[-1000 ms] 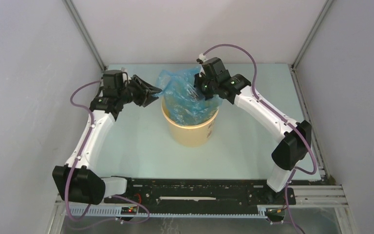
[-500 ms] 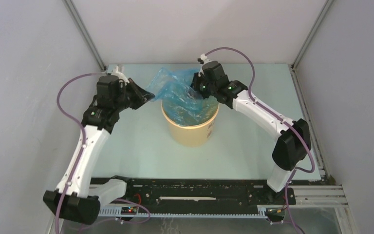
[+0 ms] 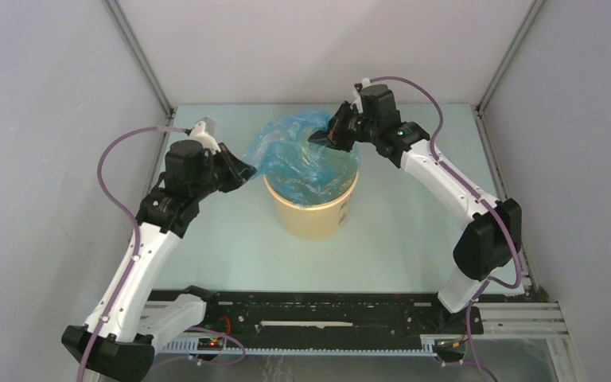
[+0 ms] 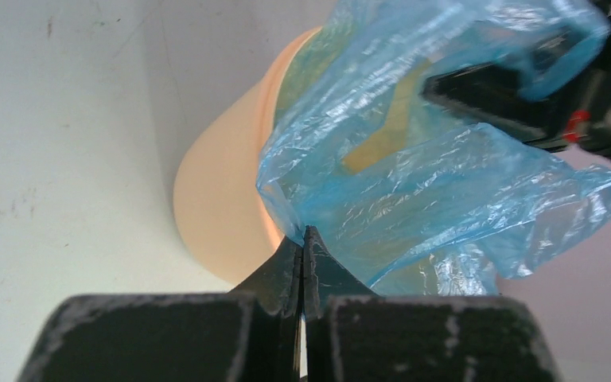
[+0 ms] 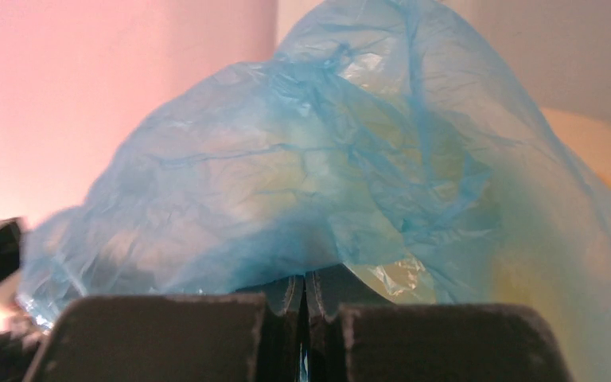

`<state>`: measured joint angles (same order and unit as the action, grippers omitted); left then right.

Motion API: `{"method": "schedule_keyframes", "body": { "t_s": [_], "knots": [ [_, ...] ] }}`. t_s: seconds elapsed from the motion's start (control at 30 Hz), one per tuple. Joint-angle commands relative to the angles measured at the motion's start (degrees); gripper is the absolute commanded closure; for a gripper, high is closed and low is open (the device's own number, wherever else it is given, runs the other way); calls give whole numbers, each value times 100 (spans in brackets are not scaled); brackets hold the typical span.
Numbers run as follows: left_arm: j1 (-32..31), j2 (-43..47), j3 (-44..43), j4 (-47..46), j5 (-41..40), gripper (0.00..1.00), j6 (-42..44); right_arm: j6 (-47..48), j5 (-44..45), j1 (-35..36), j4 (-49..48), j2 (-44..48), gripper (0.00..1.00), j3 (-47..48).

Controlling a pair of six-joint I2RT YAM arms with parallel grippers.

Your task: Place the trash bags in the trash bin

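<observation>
Since a second ago, my left end effector [image 3: 247, 167] has shut on the left edge of the trash bag [image 3: 296, 155]. My right end effector [image 3: 318, 137] has pulled back toward the far right side of the rim. Both now have their fingers pressed fully together on thin folds of the blue plastic, one at each side. The bag is stretched between them over the mouth of the trash bin [image 3: 312, 216] and sags partly inside it. The bin stands upright on the desk [image 3: 223, 239], between my two arms.
</observation>
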<state>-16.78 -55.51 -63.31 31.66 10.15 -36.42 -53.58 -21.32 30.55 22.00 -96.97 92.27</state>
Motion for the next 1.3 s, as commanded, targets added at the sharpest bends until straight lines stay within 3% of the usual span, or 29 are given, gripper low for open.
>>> {"method": "schedule_keyframes", "body": {
  "t_s": [0.0, 0.13, 0.3, 0.4, 0.47, 0.7, 1.0, 1.13, 1.27],
  "knots": [
    [-19, 218, 219, 129, -315, 100, 291, -969, -1046, -165, -381, 272, 100, 33],
    [-11, 176, 126, 177, -397, 100, 298, -510, -1677, -287, 309, 213, 100, 636],
    [54, 117, -126, 355, -534, 100, 180, 904, -2047, -258, 1625, 101, 100, 1336],
    [60, 68, -349, 497, -557, 100, 294, 2058, -1129, -57, 3294, -117, 100, 2044],
    [60, -26, -493, 641, -560, 100, 359, 2551, -527, 229, 3682, -71, 100, 2015],
    [52, -289, -475, 678, -210, 100, 143, 2888, 187, 984, 2821, 83, 100, 982],
    [-41, -567, -671, 829, -81, 100, -82, 2952, 1876, 1338, 1550, -695, 100, 363],
    [-139, -763, -808, 1034, -263, 100, 63, 3035, 1932, 1306, 1103, -896, 100, 34],
    [-278, -819, -920, 1148, -333, 100, 101, 3175, 1819, 1292, 1591, -1094, 100, 354]
  ]
}}
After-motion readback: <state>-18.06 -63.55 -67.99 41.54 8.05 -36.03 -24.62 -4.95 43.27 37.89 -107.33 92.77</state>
